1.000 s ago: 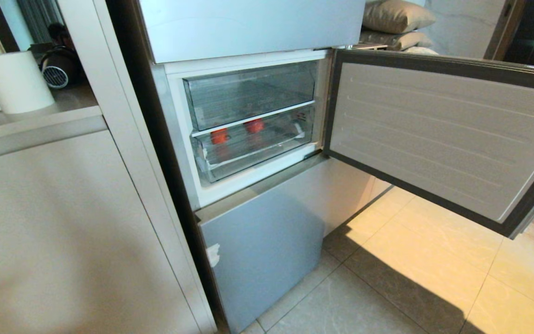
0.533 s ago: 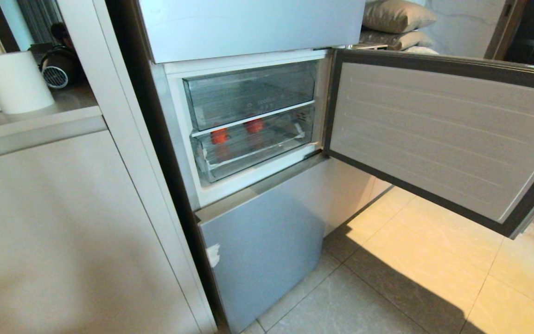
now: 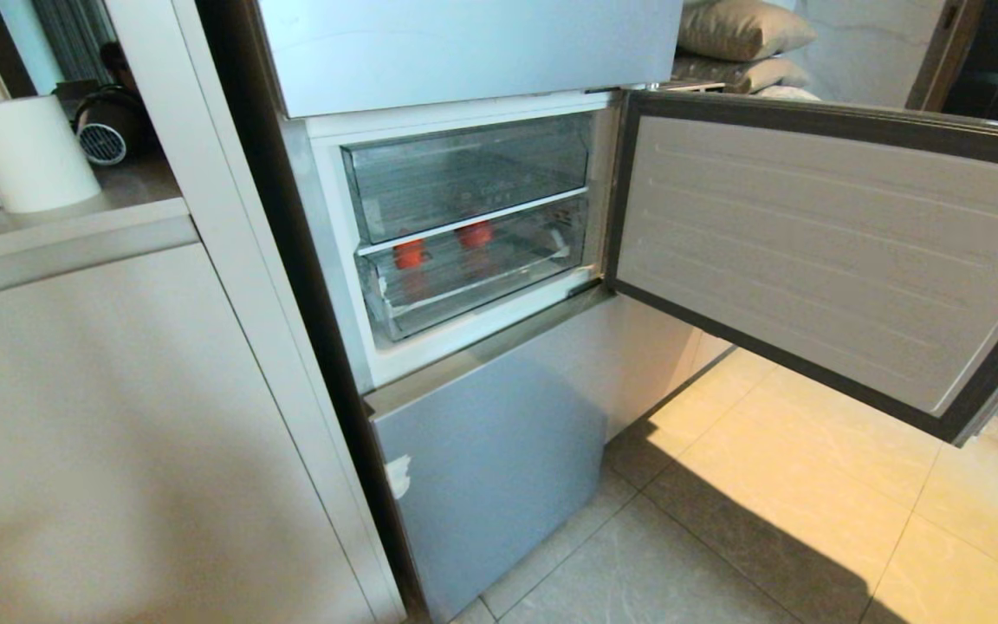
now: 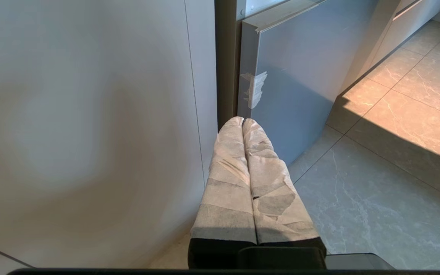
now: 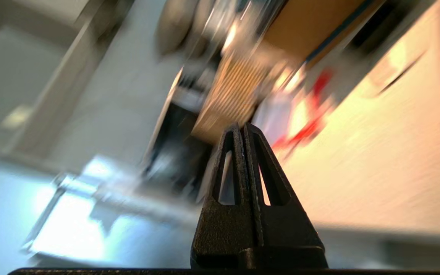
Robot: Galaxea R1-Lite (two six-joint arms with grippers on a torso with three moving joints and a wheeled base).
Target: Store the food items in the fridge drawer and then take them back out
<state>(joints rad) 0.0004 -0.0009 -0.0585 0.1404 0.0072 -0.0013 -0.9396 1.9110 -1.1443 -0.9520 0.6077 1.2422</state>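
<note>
- We counted two food items: one (image 3: 411, 253) on the left and one (image 3: 476, 234) to its right, apart from each other, both lying inside the fridge drawer (image 3: 473, 290).
- We counted two clear bins in the open compartment of the fridge (image 3: 482, 451): the fridge drawer below and one upper bin (image 3: 469, 173) above it. The drawer sat pushed in.
- One middle door (image 3: 819, 251) stood swung open to the right. One white tape bit (image 3: 398, 476) sat on the edge of the lower panel.
- One white cabinet (image 3: 100, 433) stood left of the fridge, with one white cylinder (image 3: 27, 152) on its ledge.
- Against the earlier head frames, we found the food items, drawer and door unchanged.
- The left gripper (image 4: 242, 121) hung near the lower panel, its two wrapped fingers pressed together and holding nothing.
- The right gripper (image 5: 241, 128) had its black fingers closed, empty.
- The right wrist view was smeared; we could make out a red patch (image 5: 311, 114). Neither arm appeared in the head view.
</note>
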